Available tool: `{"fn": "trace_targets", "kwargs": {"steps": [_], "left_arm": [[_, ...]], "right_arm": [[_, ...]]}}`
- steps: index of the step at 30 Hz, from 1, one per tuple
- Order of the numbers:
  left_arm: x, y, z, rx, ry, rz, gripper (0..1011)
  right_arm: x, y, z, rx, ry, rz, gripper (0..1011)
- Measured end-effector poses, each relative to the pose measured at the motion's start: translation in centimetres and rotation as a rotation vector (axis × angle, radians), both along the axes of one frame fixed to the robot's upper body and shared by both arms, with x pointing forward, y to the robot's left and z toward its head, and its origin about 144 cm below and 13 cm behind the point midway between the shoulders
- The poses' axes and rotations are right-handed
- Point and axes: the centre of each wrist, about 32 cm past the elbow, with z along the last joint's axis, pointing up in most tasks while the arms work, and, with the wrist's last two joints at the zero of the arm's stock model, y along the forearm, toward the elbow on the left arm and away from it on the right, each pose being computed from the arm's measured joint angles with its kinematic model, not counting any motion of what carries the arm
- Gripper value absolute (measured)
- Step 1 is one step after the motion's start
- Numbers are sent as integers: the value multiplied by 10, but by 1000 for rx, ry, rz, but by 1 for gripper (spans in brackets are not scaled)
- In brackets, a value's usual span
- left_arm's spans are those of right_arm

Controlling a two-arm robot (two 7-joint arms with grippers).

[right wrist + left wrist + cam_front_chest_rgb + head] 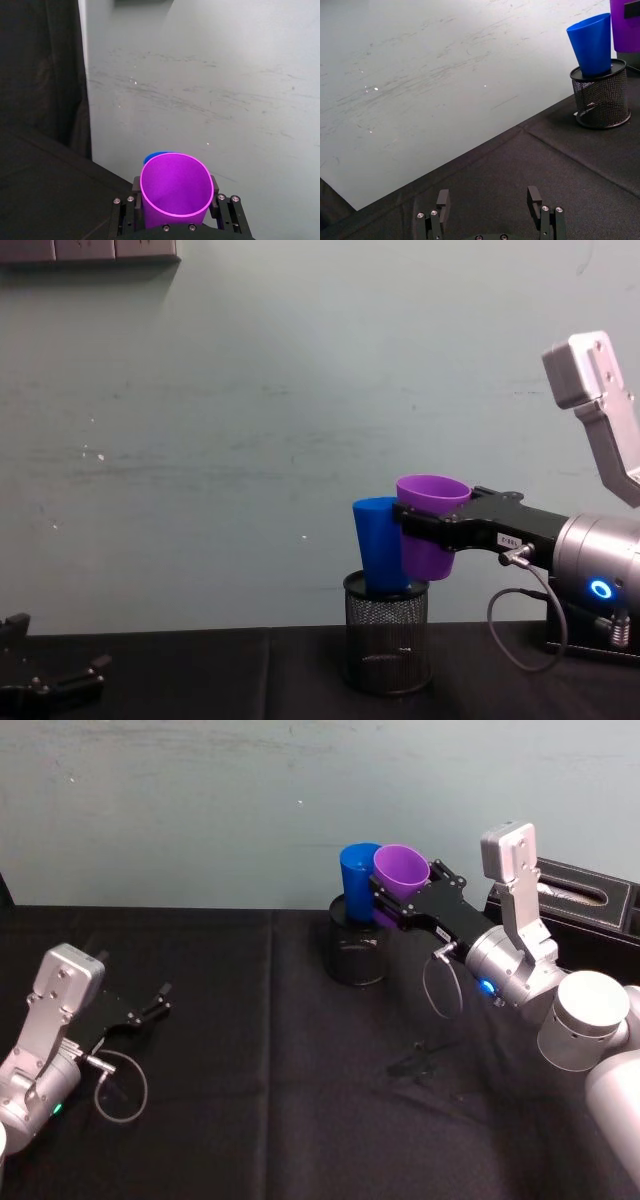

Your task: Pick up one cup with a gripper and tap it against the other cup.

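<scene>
1. Pinching the purple cup (402, 868) by its sides, the right hand (388, 898) holds it upright in the air, with its fingers (135, 186) set against opposite walls just below the rolled rim.
2. Just past that hand's fingertips, on its left side, stands the blue cup (355, 880). It leans a little, and its base is on top of a black mesh holder (357, 950).
3. The holder rests on the dark worktop (250, 1070), below the level of the right hand.
4. The purple cup sits hard against the upper part of the blue cup. The two look to be touching, with the purple rim slightly higher.
5. The left hand (160, 1000) lies low over the worktop, well apart from both cups. Its fingers are spread with nothing between them.
</scene>
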Motion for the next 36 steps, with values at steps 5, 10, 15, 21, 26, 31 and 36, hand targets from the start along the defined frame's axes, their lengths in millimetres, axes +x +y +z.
{"fn": "trace_targets", "kwargs": {"steps": [5, 10, 15, 21, 26, 31, 36], "left_arm": [[0, 0, 0, 0, 0, 0, 1011], [0, 0, 0, 0, 0, 0, 1011], [0, 0, 0, 0, 0, 0, 1012], [0, 0, 0, 0, 0, 0, 1012], [0, 0, 0, 0, 0, 0, 1011], [0, 0, 0, 0, 0, 0, 1011], [0, 0, 0, 0, 0, 0, 1011]], "right_arm": [[2, 0, 1, 0, -4, 5, 739], [3, 0, 1, 0, -6, 5, 739], [3, -1, 1, 0, -7, 4, 739], [1, -2, 2, 3, -2, 3, 739], [-3, -3, 0, 7, 9, 4, 739], [-8, -5, -2, 6, 16, 4, 739], [-14, -8, -2, 6, 18, 3, 739]]}}
